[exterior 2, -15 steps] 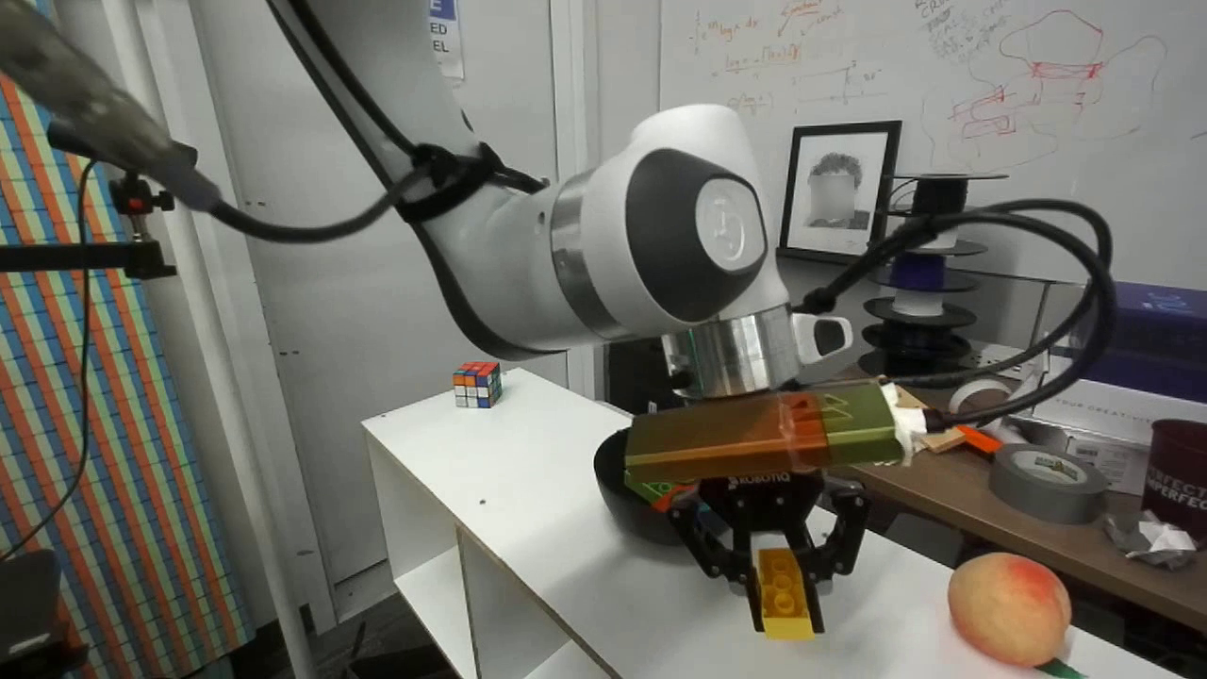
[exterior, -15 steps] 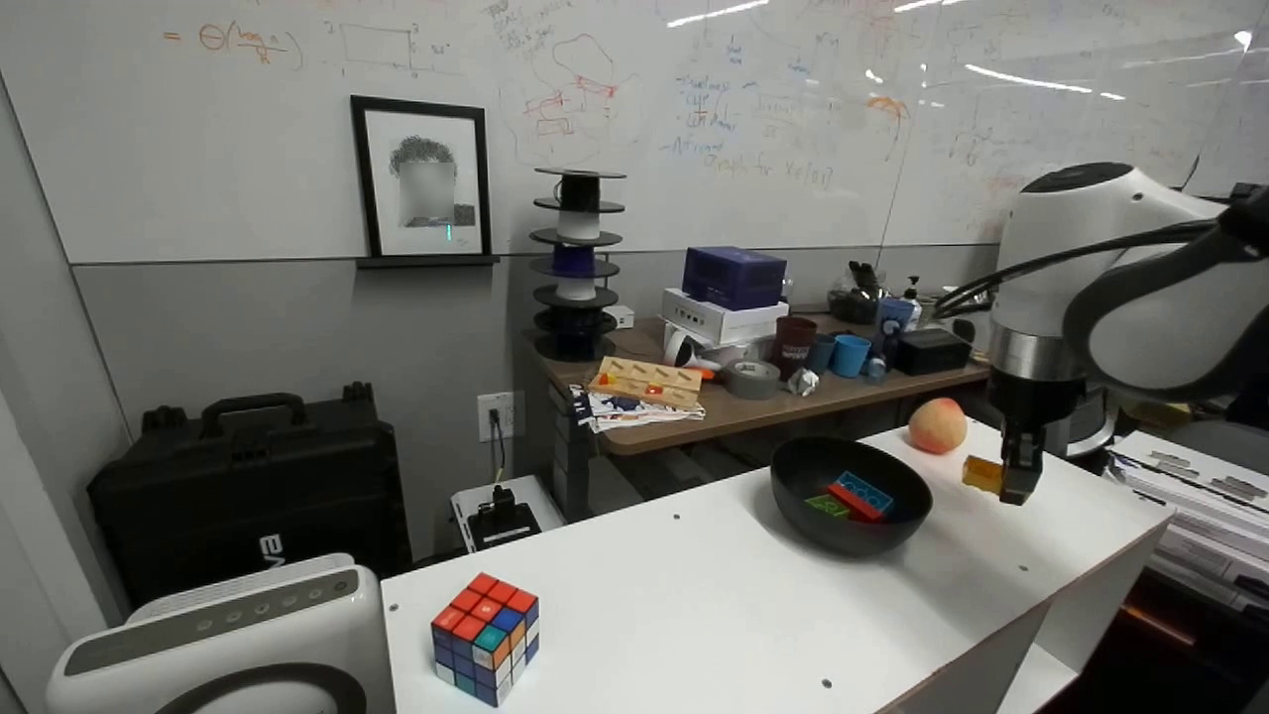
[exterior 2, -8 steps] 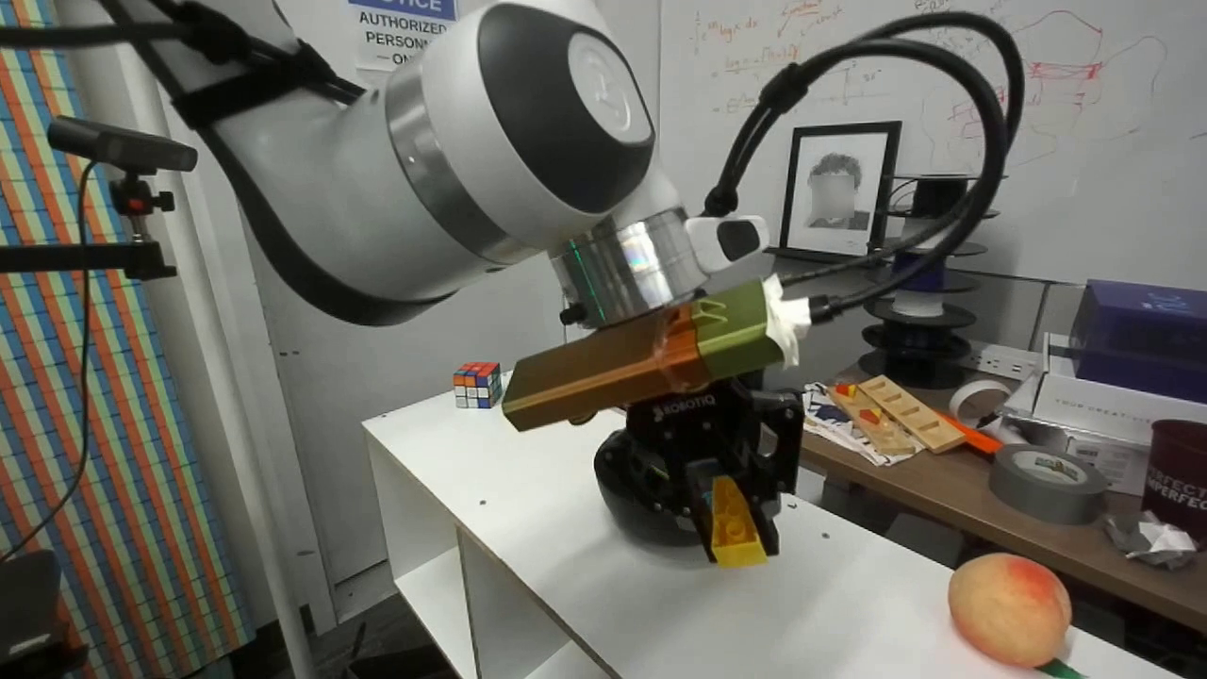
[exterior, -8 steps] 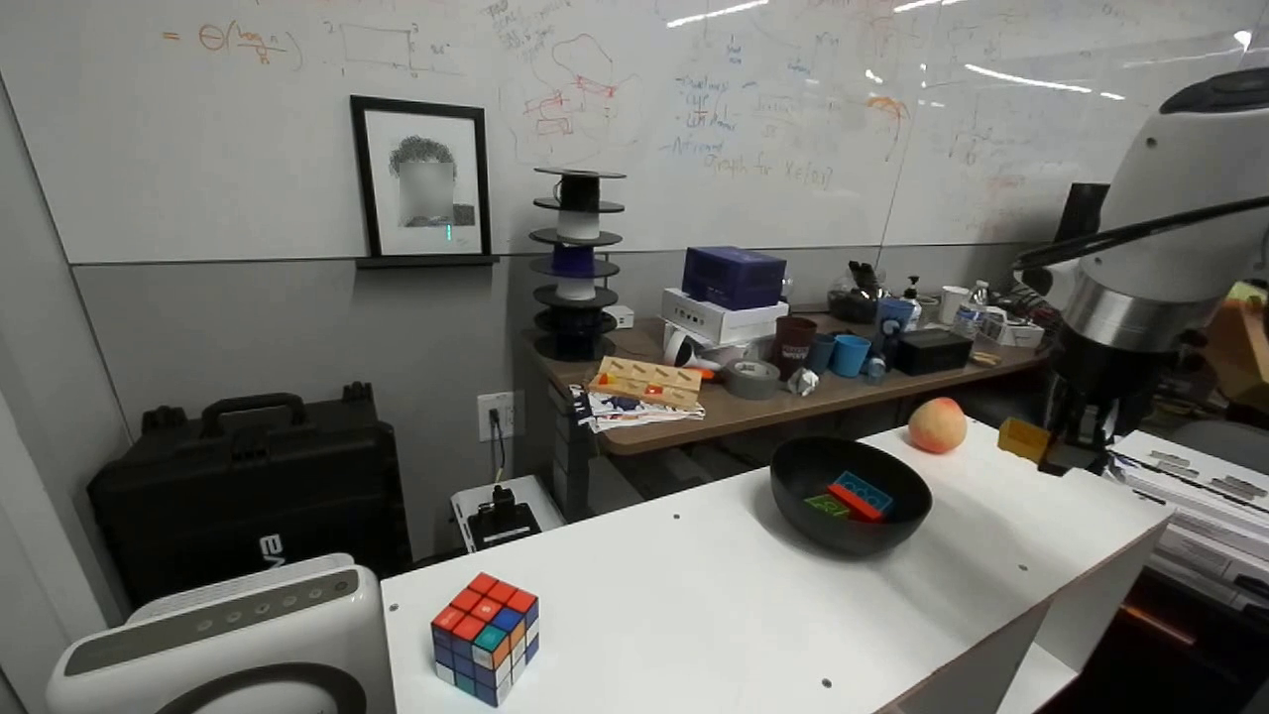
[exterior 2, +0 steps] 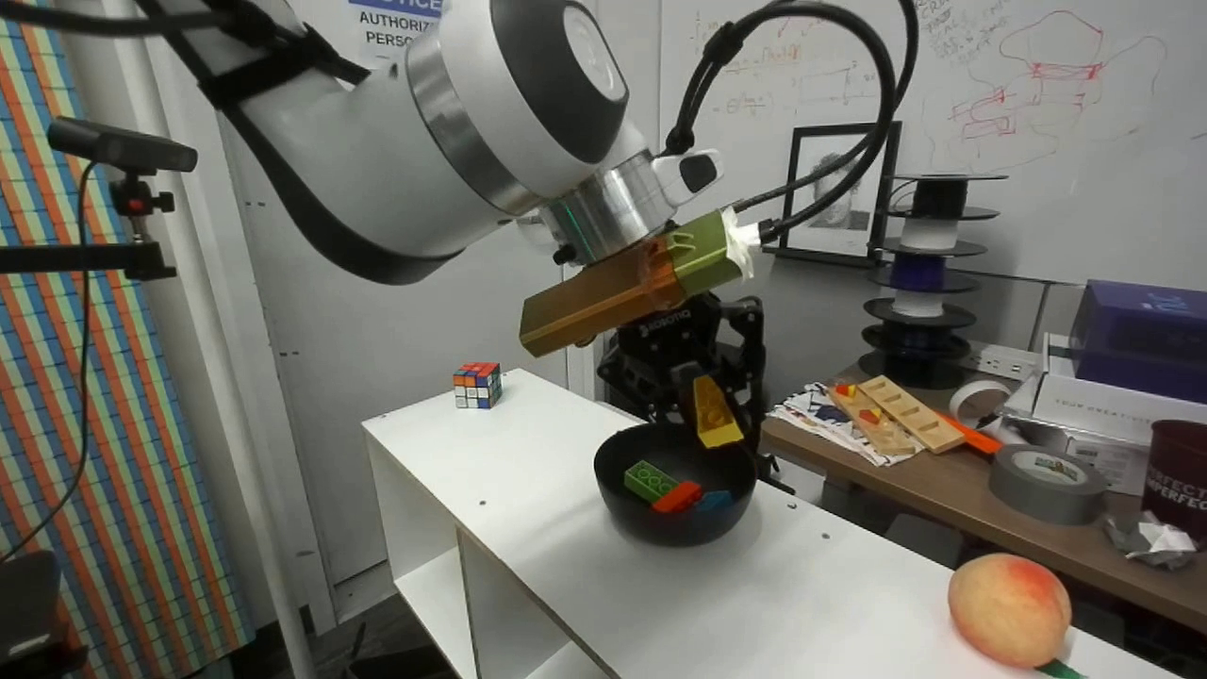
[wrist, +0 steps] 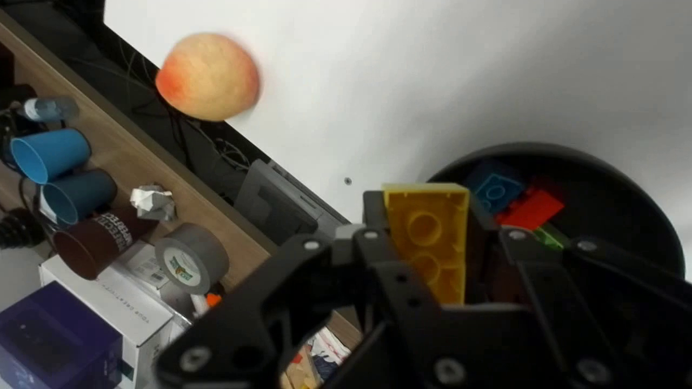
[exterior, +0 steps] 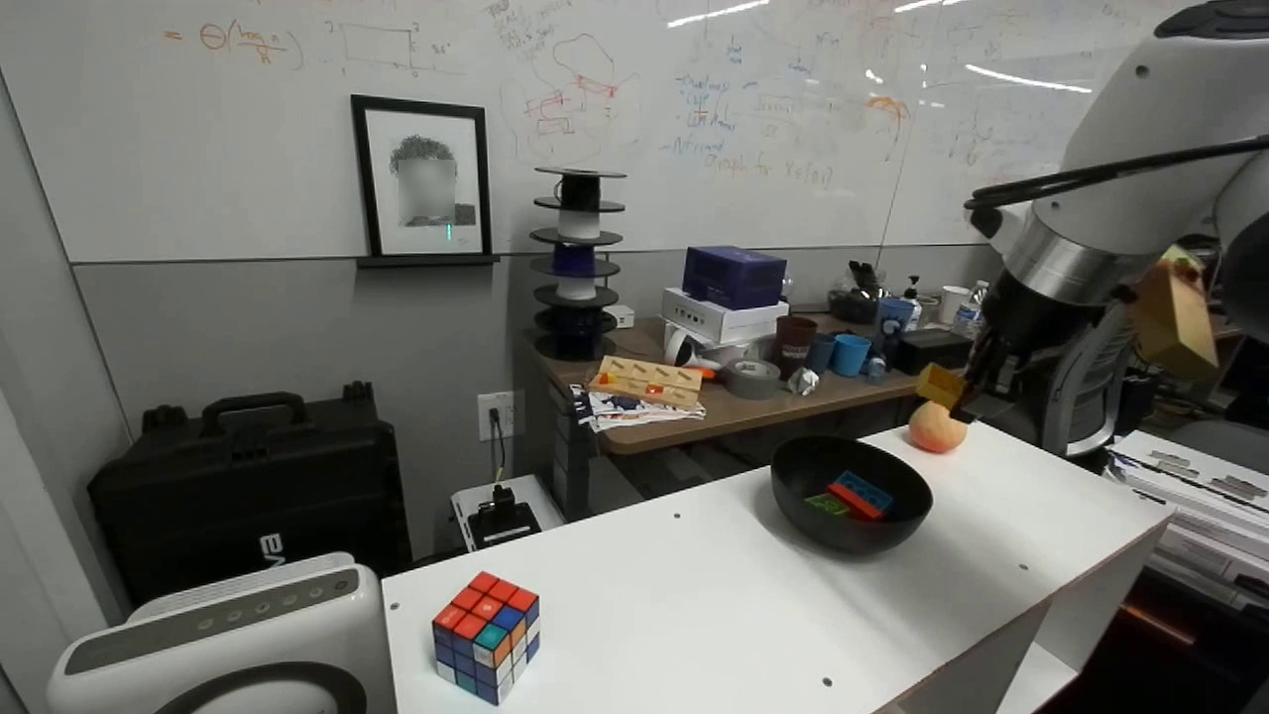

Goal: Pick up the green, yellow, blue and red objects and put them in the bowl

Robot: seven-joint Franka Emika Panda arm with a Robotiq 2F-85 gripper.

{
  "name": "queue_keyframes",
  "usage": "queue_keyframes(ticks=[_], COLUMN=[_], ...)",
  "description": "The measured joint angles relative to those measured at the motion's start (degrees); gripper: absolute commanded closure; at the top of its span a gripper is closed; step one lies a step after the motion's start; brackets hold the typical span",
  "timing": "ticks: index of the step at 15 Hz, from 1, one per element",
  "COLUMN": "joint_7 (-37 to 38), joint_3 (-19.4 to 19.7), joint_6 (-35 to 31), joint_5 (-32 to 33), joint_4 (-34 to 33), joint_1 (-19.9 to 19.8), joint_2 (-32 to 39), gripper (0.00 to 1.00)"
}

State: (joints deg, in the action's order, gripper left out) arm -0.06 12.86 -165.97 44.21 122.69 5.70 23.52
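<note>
Yellow block (wrist: 432, 237) pinched by its long sides in the gripper (wrist: 427, 216), held high, likely to clear the black bowl (exterior 2: 660, 531) lying lower beside the gripper; red block (exterior 2: 677, 497), blue block (exterior 2: 714, 501) inside, as asked; with them, mostly masked in the wrist view, plain in an exterior view, green block (exterior 2: 649, 481)

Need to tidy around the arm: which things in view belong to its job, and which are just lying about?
Belongs to the job:
gripper, holding the yellow block
green block, red block and blue block, in the black bowl

Just lying about, among others:
Rubik's cube
peach
roll of tape
light blue cup
purple box
</note>
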Motion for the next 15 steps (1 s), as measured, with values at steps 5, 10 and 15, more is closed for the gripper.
queue_keyframes(ticks=[5,10,15], joint_7=[-10.4,-19.45,-15.22], joint_3=[-10.18,-14.56,-5.57], joint_6=[-0.46,2.3,-3.34], joint_5=[-11.47,-16.95,-13.35], joint_4=[-6.3,-13.48,-12.64], joint_1=[-5.78,-7.22,0.76], joint_2=[9.74,18.5,18.35], gripper=[0.86,0.16,0.0])
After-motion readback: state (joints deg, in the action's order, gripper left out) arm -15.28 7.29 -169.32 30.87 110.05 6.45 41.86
